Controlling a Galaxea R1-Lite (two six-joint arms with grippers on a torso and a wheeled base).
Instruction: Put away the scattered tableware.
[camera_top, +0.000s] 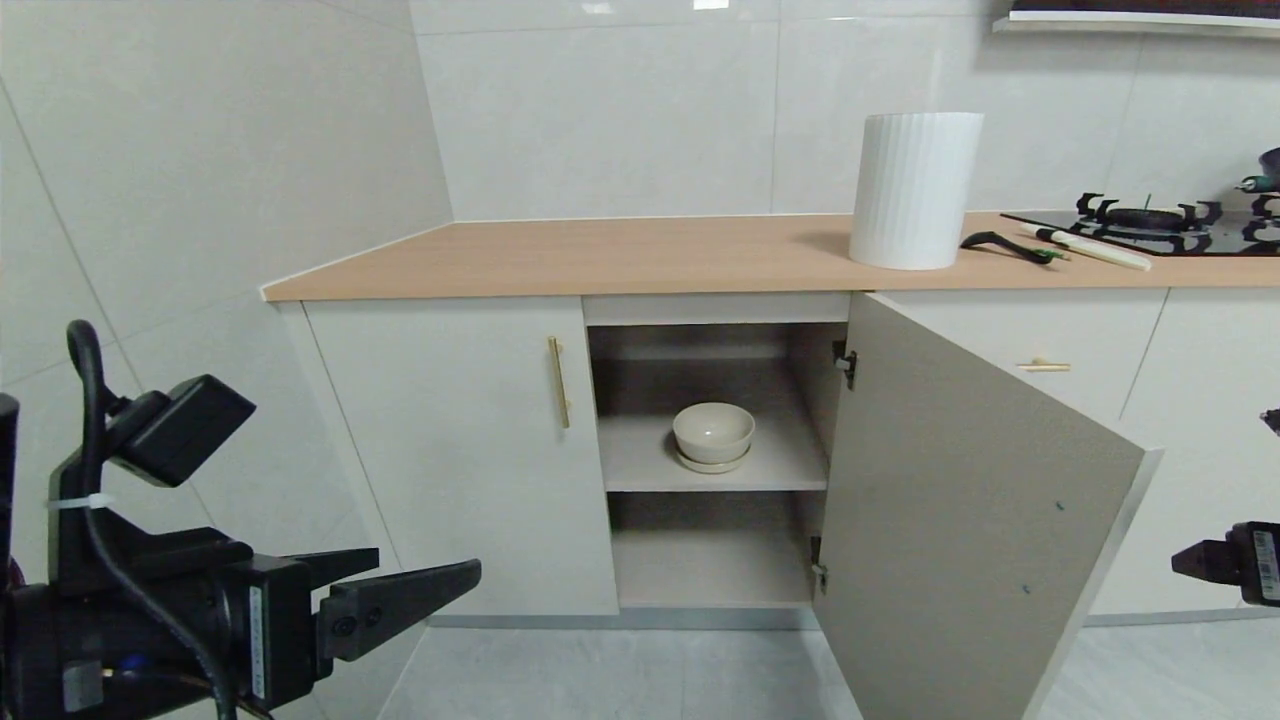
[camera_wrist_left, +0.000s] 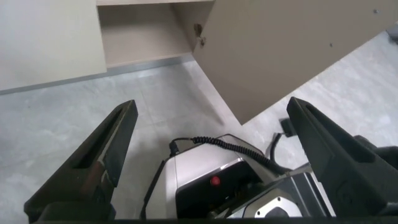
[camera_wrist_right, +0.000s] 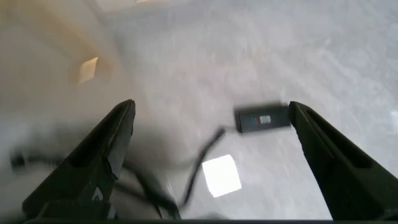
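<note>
A beige bowl (camera_top: 712, 430) sits on a small plate (camera_top: 712, 464) on the upper shelf (camera_top: 640, 462) of the open cabinet. On the wooden counter (camera_top: 640, 255) lie a black-handled utensil (camera_top: 1003, 245) and a long white utensil (camera_top: 1088, 248), beside the stove. My left gripper (camera_top: 428, 564) hangs open low at the left, well in front of the cabinet and over the floor (camera_wrist_left: 211, 107). My right gripper (camera_top: 1187, 559) is at the far right edge, low by the floor; its fingers stand wide apart, open with nothing between them (camera_wrist_right: 211, 109).
The cabinet door (camera_top: 960, 500) swings out to the right, between the shelves and my right arm. A tall white ribbed container (camera_top: 915, 190) stands on the counter. A gas stove (camera_top: 1150, 220) is at the back right. A small black box with a cable (camera_wrist_right: 262, 117) lies on the floor.
</note>
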